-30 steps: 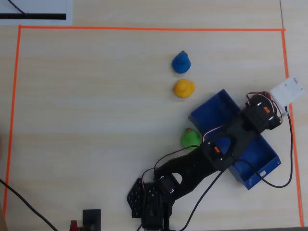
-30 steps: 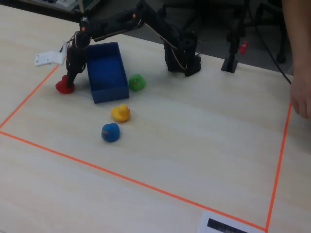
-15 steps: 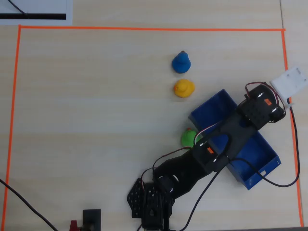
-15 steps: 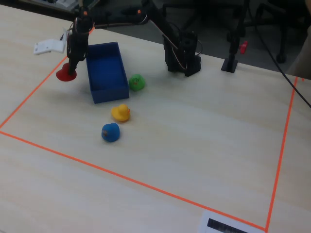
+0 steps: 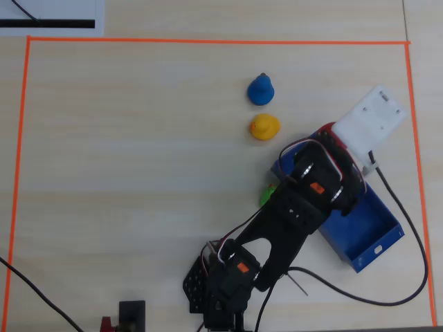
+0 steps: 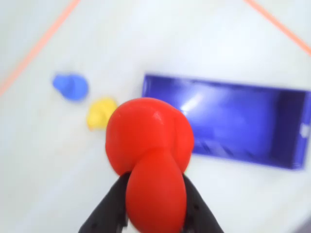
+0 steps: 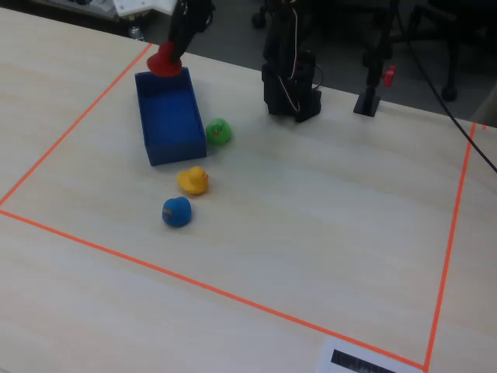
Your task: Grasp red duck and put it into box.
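- Above the box's near short end, by the yellow duck: the red duck [image 7: 163, 61], lifted clear of the table and carried in your gripper [image 7: 168, 56].
- Gripper state: closed on the red duck; in the wrist view the two dark fingers [image 6: 108, 209] pinch the duck's [image 6: 150, 160] lower part from either side, the rounder part standing out beyond the tips.
- Box [image 7: 167, 116]: long blue tray, empty, lying near the orange tape line at the table's left side in the fixed view; its long axis runs from the arm's end of the table toward the nearer ducks.
- Key relation: the duck hangs at or just past the box's near end wall, not yet over its middle. You cannot tell from the fixed view alone whether it is inside the wall line.
- Wrist view check: the box [image 6: 228, 121] lies ahead and to the right of the duck.
- Judgement: your coming move is a short travel along the box's long axis, then lower and release.
- Bystanders: green duck [image 7: 219, 130] just beside the box's long wall; yellow duck [image 7: 192, 180] and blue duck [image 7: 177, 211] beyond the box's near end.
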`<state>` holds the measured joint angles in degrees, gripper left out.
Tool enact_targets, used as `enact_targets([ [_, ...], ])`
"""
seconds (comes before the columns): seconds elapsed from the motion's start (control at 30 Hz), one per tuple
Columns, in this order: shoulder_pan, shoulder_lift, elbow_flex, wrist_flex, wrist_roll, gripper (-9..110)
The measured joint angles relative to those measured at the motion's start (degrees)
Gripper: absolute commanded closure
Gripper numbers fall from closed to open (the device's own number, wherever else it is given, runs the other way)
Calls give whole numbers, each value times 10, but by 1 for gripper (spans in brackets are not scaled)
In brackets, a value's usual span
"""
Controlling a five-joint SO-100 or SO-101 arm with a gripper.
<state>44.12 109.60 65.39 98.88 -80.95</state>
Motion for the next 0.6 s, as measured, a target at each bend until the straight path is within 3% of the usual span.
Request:
enact_targets([
  [0.27,61,64,298,-77,-56,101],
  [0.6,134,-83,316,-213,-79,101],
])
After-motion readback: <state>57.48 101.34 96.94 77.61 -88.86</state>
